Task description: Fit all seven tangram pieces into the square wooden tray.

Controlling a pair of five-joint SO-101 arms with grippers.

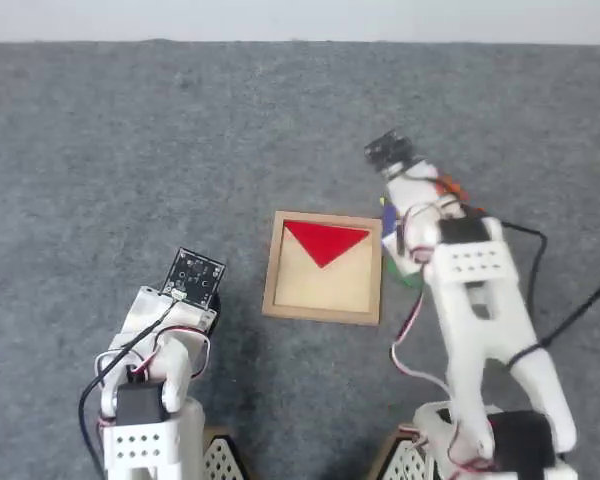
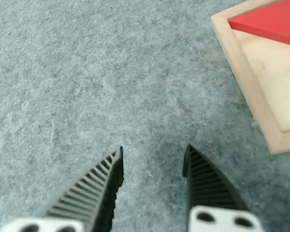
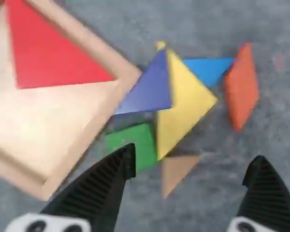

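The right claw [image 3: 194, 157], spread wide, hangs over the loose coloured pieces [image 3: 150, 92] heaped just beside the square wooden tray [image 1: 322, 313], which holds one red triangle [image 1: 325, 240]. It should probably pinch the seemingly uppermost yellow triangle [image 3: 183, 96] across its edges. The left claw [image 2: 154, 149] hovers released.
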